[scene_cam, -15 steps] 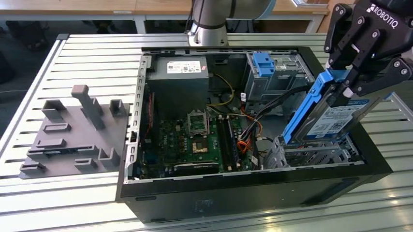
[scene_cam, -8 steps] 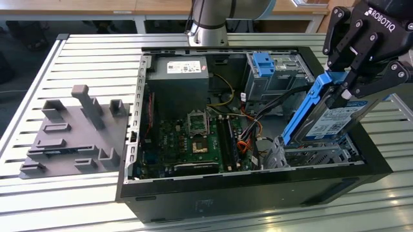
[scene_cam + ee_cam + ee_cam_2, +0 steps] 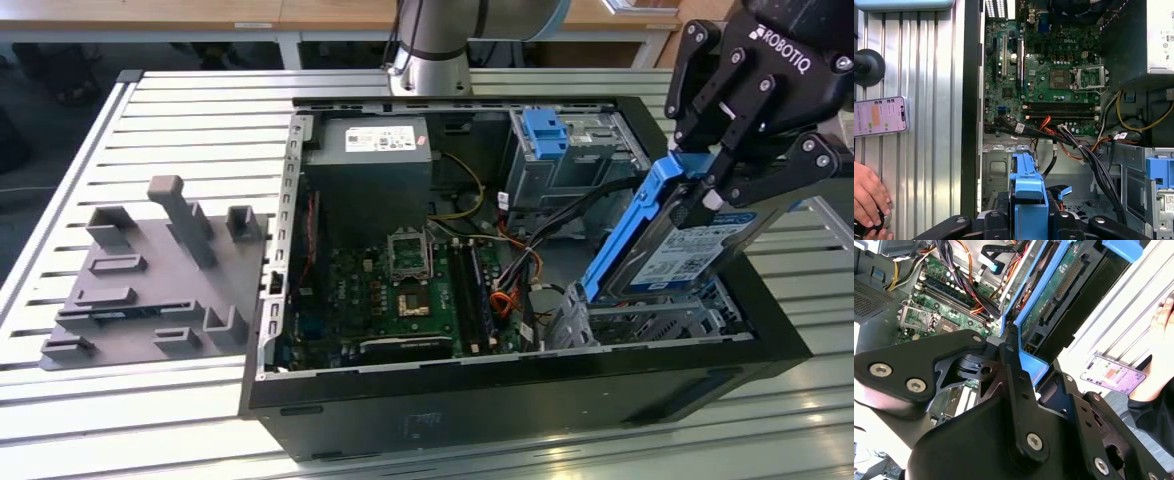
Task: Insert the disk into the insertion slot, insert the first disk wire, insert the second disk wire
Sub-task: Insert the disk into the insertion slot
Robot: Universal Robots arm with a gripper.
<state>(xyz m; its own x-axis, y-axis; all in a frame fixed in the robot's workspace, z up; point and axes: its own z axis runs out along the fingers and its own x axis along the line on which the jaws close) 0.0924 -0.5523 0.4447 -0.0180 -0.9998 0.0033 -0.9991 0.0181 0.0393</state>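
My gripper (image 3: 723,192) is shut on the disk (image 3: 674,255), a silver drive with a white-blue label in a bright blue caddy. The disk hangs tilted, its lower end dipping into the insertion slot (image 3: 654,322), the perforated silver cage at the case's corner on the exterior view's right. In the second wrist view the disk (image 3: 1061,282) shows its green board side with the blue caddy (image 3: 1030,367) between my black fingers (image 3: 1014,375). The first wrist view shows the caddy (image 3: 1027,197) over the cage floor (image 3: 996,167). Loose black and orange wires (image 3: 1089,155) lie beside the cage.
The open computer case holds a motherboard (image 3: 414,290), a power supply (image 3: 367,150) and a taller grey bay with a blue bracket (image 3: 547,135). A grey fixture plate (image 3: 147,280) lies at the exterior view's left. A person's hand (image 3: 869,200) and a phone (image 3: 879,116) rest on the slatted table.
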